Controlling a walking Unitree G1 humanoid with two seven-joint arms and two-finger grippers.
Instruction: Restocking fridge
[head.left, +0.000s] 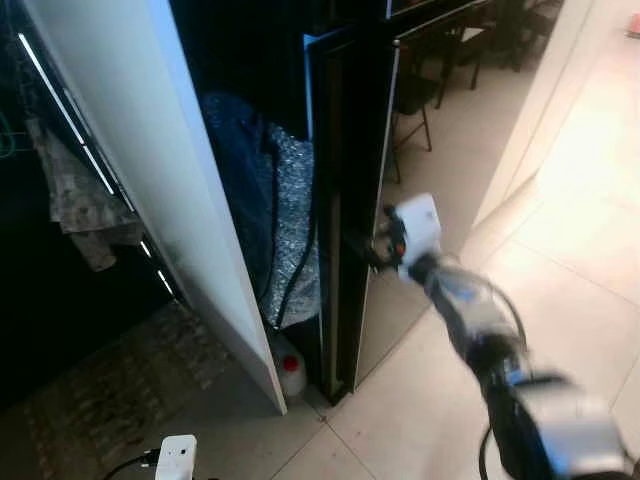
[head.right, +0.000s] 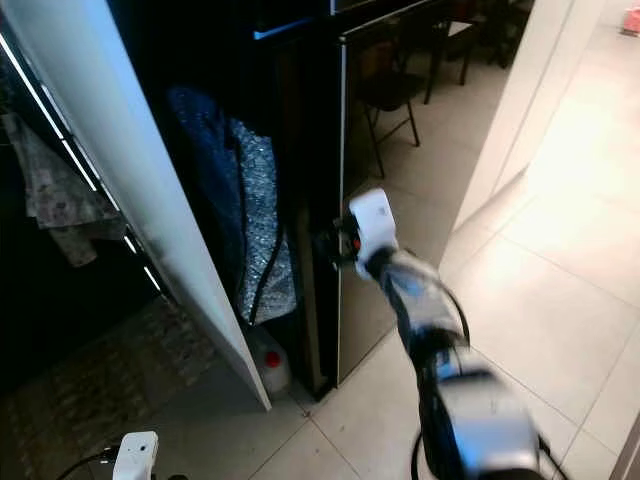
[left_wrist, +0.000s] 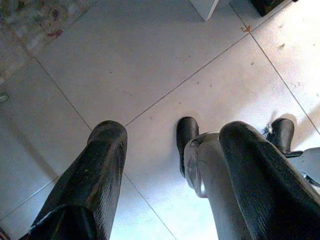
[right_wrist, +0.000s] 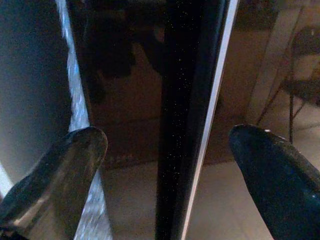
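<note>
- Reaching for the black fridge door (head.left: 350, 200), the right gripper (right_wrist: 165, 150) is spread wide, its fingers straddling the door's edge without gripping, probably to pull it open.
- Hanging idle over the floor tiles (left_wrist: 150, 65), the left gripper (left_wrist: 170, 165) is released and empty.
- Beside the fridge stand a silvery padded bag (head.left: 285, 230) and a red-capped jug (head.left: 291, 368); contents unclear.

One black fridge door (head.left: 345, 200), one white jug (head.left: 291, 366), several chairs (head.left: 412, 95), two tools (head.left: 375, 245) (left_wrist: 170, 170).
</note>
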